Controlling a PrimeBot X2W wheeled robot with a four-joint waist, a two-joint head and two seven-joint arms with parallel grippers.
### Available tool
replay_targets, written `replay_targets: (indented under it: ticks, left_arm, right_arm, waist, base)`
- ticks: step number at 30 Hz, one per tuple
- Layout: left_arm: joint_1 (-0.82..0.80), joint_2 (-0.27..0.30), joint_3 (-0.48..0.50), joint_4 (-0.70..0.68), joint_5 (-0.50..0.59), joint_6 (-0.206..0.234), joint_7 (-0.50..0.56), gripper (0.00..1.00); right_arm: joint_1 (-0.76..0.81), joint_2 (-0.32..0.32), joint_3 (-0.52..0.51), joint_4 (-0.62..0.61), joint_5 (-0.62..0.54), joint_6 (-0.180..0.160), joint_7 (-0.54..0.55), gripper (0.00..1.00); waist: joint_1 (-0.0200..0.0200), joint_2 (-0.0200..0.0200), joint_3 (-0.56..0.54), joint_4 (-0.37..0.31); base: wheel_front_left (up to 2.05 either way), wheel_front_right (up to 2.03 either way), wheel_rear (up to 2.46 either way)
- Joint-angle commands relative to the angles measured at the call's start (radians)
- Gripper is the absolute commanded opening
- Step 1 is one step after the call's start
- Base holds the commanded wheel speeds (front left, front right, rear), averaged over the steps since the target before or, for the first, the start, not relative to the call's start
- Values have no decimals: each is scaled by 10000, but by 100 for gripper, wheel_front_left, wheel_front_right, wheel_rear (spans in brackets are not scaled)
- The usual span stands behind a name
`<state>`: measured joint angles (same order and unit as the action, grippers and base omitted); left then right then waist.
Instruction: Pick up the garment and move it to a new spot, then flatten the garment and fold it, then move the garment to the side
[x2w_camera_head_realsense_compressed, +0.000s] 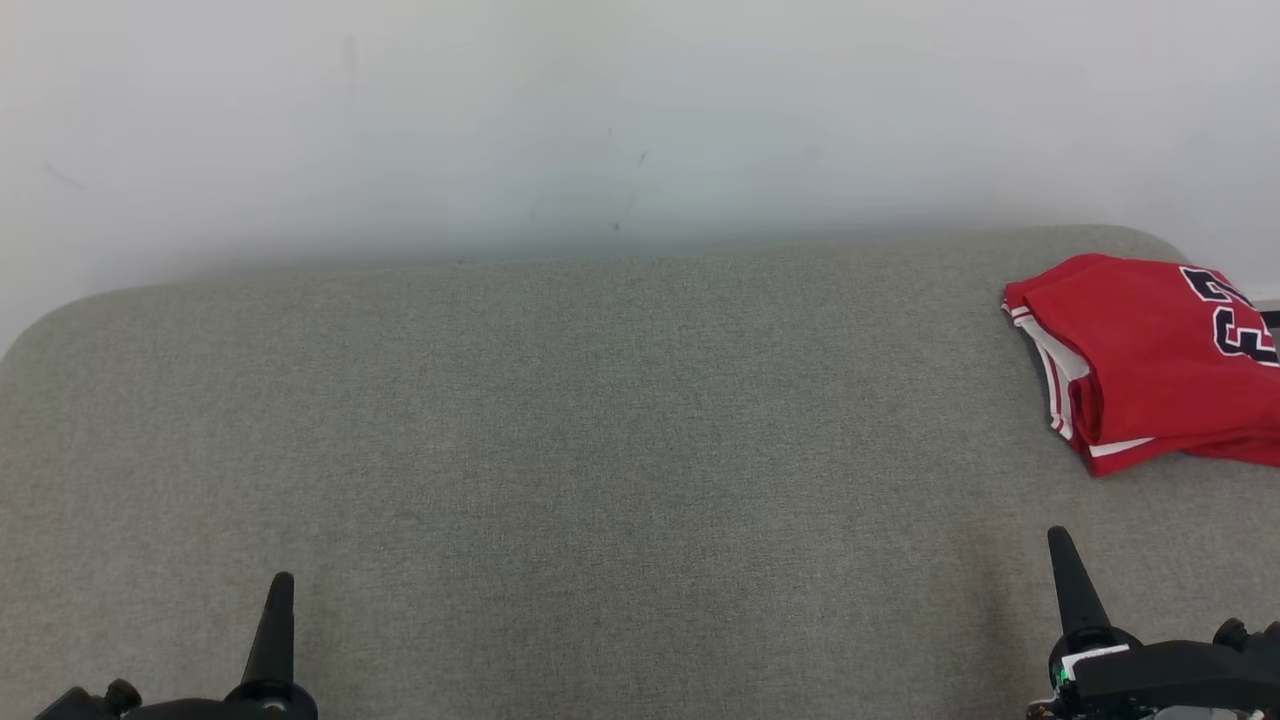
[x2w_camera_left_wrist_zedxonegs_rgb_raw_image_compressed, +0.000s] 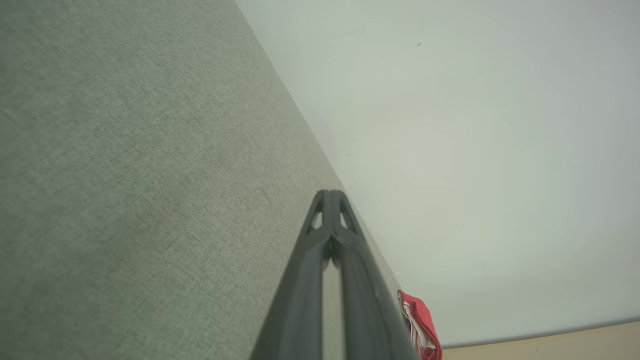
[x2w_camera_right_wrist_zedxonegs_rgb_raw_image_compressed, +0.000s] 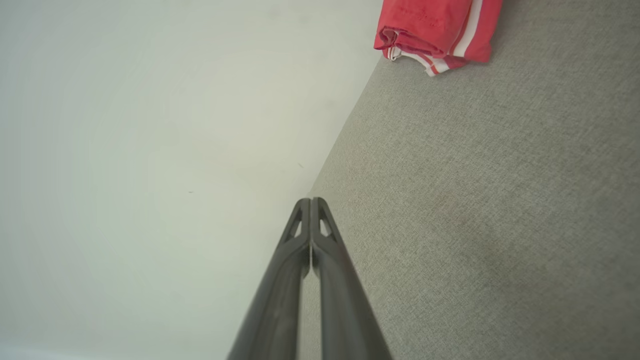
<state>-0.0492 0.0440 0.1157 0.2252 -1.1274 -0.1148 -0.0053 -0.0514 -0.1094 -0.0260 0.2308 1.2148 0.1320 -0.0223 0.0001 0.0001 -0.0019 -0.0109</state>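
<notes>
Grey upholstery, folded red garment

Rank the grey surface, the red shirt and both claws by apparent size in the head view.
Largest to smallest:
Grey surface
Red shirt, cut off at the edge
Left claw and right claw: about alike, unranked

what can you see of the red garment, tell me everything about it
The red garment looks like a sports jersey of smooth fabric, with white stripe trim along its edges and large dark characters outlined in white, cut off by the frame. It lies folded in a compact stack of layers, flat on the grey-green woven surface, at the far right corner near the pale wall. Nothing else is seen touching it. The shut right gripper sits nearer the robot, apart from it.
</notes>
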Motion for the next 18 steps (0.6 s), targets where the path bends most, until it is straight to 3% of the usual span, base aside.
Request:
replay_targets:
  ticks: [1,18]
  left_arm:
    - [-209,62,9,-59,-290,-42,66,0]
    - [-380,70,7,49,-1813,-104,461,0]
  right_arm:
    - [-181,9,-66,-66,265,-12,55,0]
    - [-345,160,-276,9,1576,-15,444,0]
  waist:
    - [-1,-1,0,2]
    - [-1,-1,9,33]
  base:
    - [0,0,0]
    - [0,0,0]
